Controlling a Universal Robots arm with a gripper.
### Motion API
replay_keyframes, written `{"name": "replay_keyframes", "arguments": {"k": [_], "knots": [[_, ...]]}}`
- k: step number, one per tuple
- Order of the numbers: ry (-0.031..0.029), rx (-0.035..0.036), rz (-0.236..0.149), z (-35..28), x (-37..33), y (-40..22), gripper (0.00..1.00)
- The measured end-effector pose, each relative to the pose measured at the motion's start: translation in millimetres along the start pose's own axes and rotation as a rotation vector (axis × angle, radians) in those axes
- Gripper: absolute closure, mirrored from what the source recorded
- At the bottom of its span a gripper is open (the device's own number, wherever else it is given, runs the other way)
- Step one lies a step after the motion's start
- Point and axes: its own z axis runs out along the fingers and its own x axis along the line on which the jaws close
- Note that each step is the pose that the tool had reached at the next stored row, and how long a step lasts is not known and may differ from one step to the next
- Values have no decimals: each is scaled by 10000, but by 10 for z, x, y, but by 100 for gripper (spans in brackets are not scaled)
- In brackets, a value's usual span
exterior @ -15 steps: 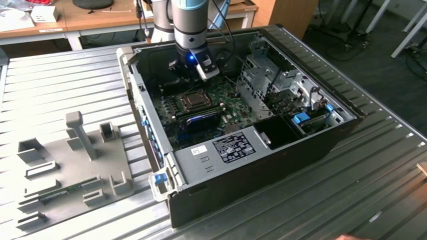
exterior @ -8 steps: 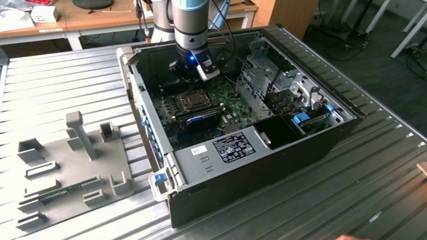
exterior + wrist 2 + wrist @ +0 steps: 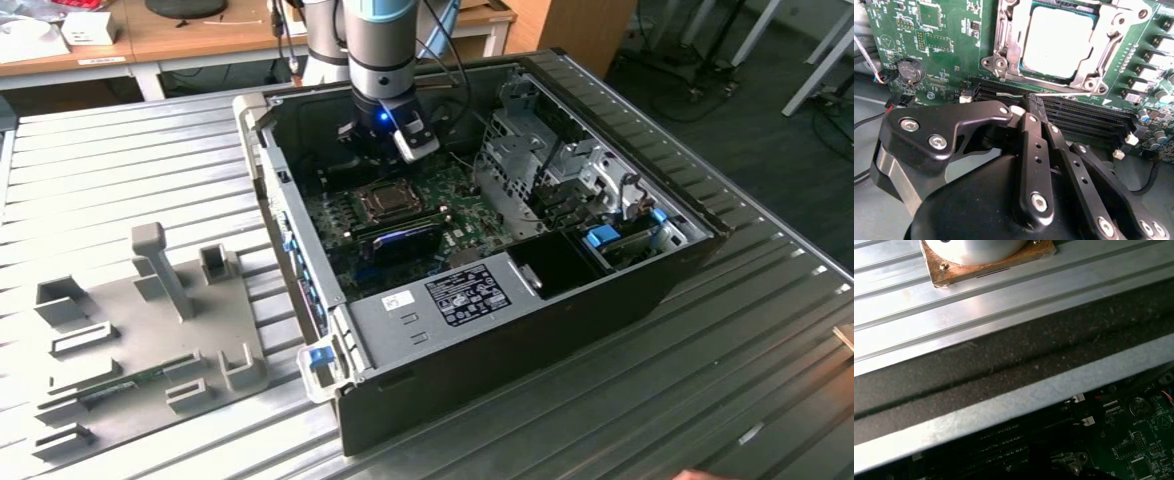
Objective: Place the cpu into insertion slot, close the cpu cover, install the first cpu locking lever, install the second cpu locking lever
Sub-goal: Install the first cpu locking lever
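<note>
A: Checking the claw first. State?

B: Gripper (image 3: pixel 1024 106) has its fingers pressed together with nothing pinched. The tips hang over the black memory slots (image 3: pixel 1079 117), just beside the socket.

A: Cpu?

B: Cpu (image 3: pixel 1059 42) sits flat in the insertion slot (image 3: pixel 363 205), silvery top facing up. It's square, so no long axis to call. Its edges run parallel to the memory slots.

A: Cover?

B: Cpu cover (image 3: pixel 1010 50) lies flat around it, chip showing through the window. Levers: cannot tell if latched.

A: Further out?

B: Green board (image 3: pixel 939 45) with a coin battery (image 3: pixel 910 70). In the exterior view the arm (image 3: pixel 374 60) reaches down into an open computer case (image 3: pixel 534 330) on a ribbed metal table (image 3: pixel 134 150). A grey fixture plate (image 3: pixel 147 330) lies at the exterior view's left.
</note>
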Motion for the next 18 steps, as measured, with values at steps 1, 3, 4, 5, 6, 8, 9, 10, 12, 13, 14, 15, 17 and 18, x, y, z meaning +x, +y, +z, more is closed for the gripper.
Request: {"name": "replay_keyframes", "arguments": {"k": [1,3,4,5,6,8,9,10,12,13,14,15,17,18], "knots": [[-1,1,1,1,2,3,89],[0,2,1,3,4,9,89],[0,1,-1,4,5,9,89],[0,1,-1,4,5,9,89],[0,0,-1,5,5,10,89],[0,2,0,6,5,10,89],[0,3,0,6,5,10,89],[0,2,0,8,6,10,89],[-5,-2,1,16,6,8,89],[-8,-2,2,21,6,7,89],[-13,-2,3,26,7,5,89],[-19,-5,3,33,7,4,89],[-31,-9,5,44,8,1,89],[-36,-10,6,48,8,0,89]]}}
